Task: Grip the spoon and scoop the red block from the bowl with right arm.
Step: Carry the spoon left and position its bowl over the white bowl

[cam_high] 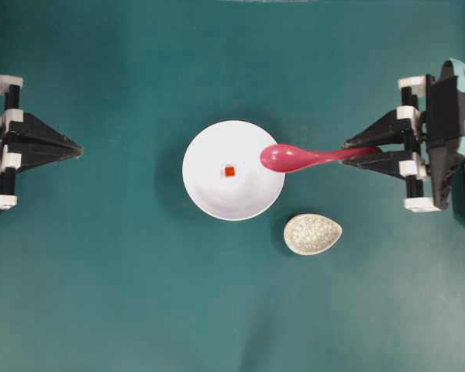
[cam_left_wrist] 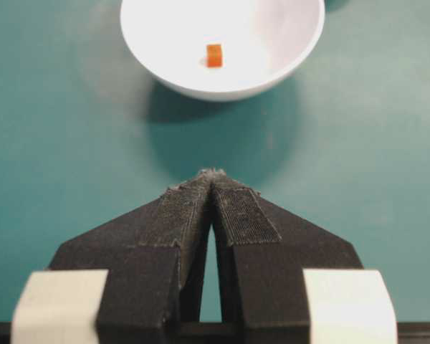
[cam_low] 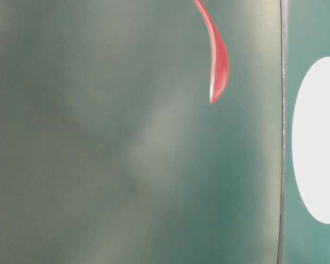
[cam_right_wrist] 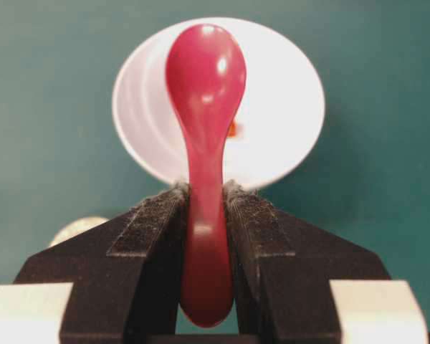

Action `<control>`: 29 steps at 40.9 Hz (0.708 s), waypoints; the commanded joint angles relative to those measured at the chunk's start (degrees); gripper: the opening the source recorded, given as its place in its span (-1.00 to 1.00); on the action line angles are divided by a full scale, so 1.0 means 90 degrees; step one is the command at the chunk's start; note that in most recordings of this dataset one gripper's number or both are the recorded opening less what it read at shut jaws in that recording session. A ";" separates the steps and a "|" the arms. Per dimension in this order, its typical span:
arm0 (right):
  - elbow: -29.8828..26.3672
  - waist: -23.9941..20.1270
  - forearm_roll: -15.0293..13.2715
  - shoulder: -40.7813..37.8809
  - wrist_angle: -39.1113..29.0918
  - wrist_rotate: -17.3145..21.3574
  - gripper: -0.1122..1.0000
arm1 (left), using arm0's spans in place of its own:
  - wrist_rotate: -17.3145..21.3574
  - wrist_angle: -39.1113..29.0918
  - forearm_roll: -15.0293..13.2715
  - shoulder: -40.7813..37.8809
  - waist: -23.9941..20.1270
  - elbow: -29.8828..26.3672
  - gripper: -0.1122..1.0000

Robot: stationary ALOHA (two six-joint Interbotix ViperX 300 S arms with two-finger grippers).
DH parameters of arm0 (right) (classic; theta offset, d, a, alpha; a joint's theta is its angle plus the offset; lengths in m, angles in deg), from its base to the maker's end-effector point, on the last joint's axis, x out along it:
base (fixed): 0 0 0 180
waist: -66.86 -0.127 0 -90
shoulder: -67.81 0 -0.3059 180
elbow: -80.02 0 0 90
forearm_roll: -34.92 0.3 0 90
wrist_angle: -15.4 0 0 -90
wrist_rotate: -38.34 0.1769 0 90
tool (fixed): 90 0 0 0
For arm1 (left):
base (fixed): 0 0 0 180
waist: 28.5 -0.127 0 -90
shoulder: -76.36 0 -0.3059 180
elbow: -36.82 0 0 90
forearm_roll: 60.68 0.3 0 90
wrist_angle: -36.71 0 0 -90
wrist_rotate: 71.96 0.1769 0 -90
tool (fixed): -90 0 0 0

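1. The teal worktop (cam_high: pixel 101 294) carries everything here, and my two arms sit at its opposite edges.
2. My right arm (cam_high: pixel 442 132) reaches in from the right of the overhead view; its right tool (cam_right_wrist: pixel 206 197) is clenched on the spoon's handle, one pad on each side.
3. My left tool (cam_left_wrist: pixel 212 179) rests at the far side, well apart from the dishes, its tips pressed together on nothing.
4. The bowl (cam_high: pixel 209 194) stands mid-worktop, white and round.
5. The spoon (cam_high: pixel 294 157) lies level in my grasp, its scoop end hanging over the bowl's right rim.
6. The speckled oval dish (cam_high: pixel 313 234) sits just beside the bowl, lower right.
7. The red block (cam_high: pixel 229 172) lies inside the bowl near its centre, apart from the spoon.
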 commanded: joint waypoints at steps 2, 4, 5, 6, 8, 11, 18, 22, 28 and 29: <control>-0.0303 0.0098 -0.0010 -0.0166 -0.0039 -0.0010 -0.35 | -0.0020 0.0020 0.0020 -0.0039 -0.0020 -0.0098 -0.79; -0.0371 0.0117 -0.0010 -0.0244 -0.0098 0.0000 -0.35 | -0.0010 0.0020 0.0020 -0.0039 -0.0020 -0.0098 -0.79; -0.0400 0.0117 -0.0020 -0.0283 -0.0137 0.0000 -0.35 | -0.0010 0.0020 0.0020 -0.0039 -0.0020 -0.0098 -0.79; -0.0439 0.0127 -0.0020 -0.0332 -0.0195 0.0010 -0.35 | -0.0010 0.0020 0.0020 -0.0039 -0.0020 -0.0098 -0.79; -0.0518 0.0127 -0.0020 -0.0430 -0.0342 0.0049 -0.35 | -0.0010 0.0020 0.0020 -0.0039 -0.0020 -0.0098 -0.79; -0.0674 0.0127 -0.0020 -0.0596 -0.0605 0.0049 -0.35 | -0.0010 0.0020 0.0020 -0.0029 -0.0020 -0.0098 -0.79; -0.1172 0.0156 -0.0010 -0.1045 -0.1279 0.0049 -0.35 | -0.0010 0.0020 0.0020 -0.0029 -0.0020 -0.0098 -0.79; -0.1445 0.0195 -0.0020 -0.1309 -0.1592 0.0068 -0.35 | 0.0000 0.0020 0.0020 -0.0029 -0.0020 -0.0107 -0.79; -0.1787 0.0205 -0.0010 -0.1689 -0.1826 0.0117 -0.35 | 0.0000 0.0020 0.0020 -0.0039 -0.0020 -0.0098 -0.79; -0.1826 0.0205 -0.0010 -0.1729 -0.1836 0.0107 -0.35 | 0.0000 0.0020 0.0020 -0.0029 -0.0020 -0.0098 -0.79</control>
